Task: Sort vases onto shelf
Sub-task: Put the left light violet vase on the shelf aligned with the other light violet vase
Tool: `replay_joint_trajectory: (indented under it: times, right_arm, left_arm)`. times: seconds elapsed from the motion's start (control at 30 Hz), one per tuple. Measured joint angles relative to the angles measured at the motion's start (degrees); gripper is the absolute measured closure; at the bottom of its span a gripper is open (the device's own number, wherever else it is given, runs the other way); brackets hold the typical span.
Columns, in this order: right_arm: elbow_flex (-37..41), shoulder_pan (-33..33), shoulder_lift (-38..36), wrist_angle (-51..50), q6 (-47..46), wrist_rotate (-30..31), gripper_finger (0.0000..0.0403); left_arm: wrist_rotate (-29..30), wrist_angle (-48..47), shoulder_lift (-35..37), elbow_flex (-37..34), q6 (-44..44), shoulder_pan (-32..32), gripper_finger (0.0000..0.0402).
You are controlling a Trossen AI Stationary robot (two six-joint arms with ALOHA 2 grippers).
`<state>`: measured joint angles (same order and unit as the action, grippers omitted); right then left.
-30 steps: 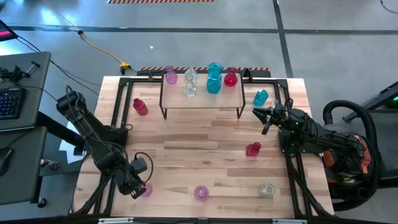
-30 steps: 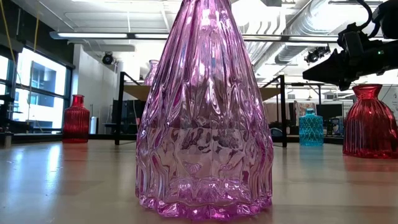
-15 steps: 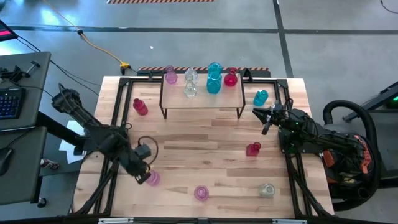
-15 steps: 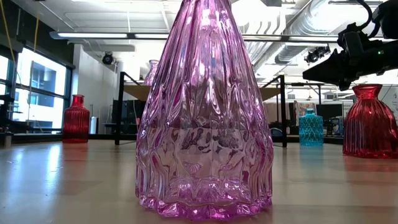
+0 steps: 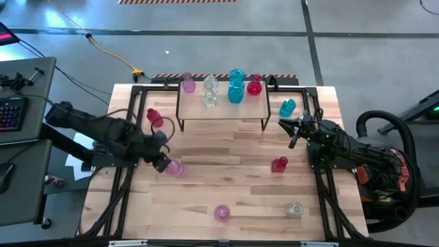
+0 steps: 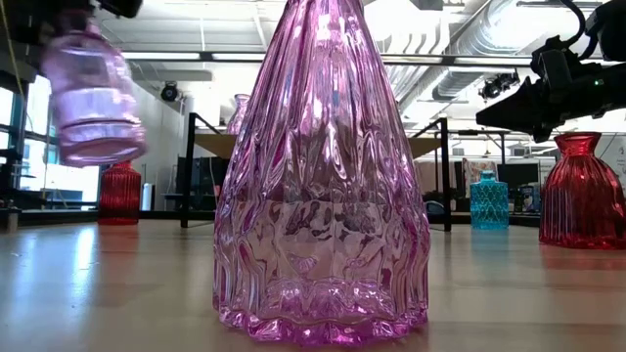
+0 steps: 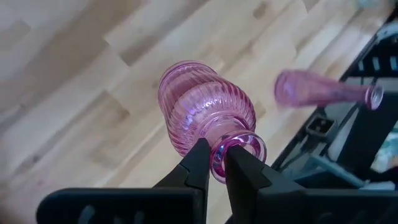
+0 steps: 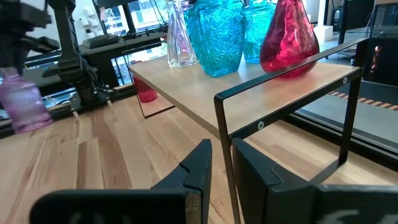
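Pink vase (image 5: 175, 168) hung above tabletop (image 5: 226, 175), left gripper (image 7: 216, 163) fingers pinching its rim. Right gripper (image 5: 293, 130) waited near shelf (image 5: 223, 110), fingers nearly closed, empty. Advice: carry level, set upright in a free shelf spot.

Ribbed translucent pink glass vase (image 7: 205, 112); faceted teal-blue glass vase (image 8: 217, 34); dimpled red glass vase (image 8: 289, 37); light-wood shelf board (image 8: 261, 93) framed in black metal.

The high view looks straight down on the whole counter (image 5: 226, 171). The low view sits at counter height, nearly against a pink vase (image 6: 321, 176). Each wrist view looks past its own claw; high and right wrist views share the shelf (image 8: 261, 87).
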<state>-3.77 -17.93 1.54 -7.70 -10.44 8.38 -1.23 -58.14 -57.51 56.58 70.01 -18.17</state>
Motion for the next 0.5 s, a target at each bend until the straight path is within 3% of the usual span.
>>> replay_joint_trajectory:
  times: [0.5]
  right_arm:
    - [0.0,0.0,0.0,0.0,0.0,0.0,0.0355]
  left_arm:
    - [-0.7,-14.3,-3.3,12.8,-18.4,18.9,0.0378]
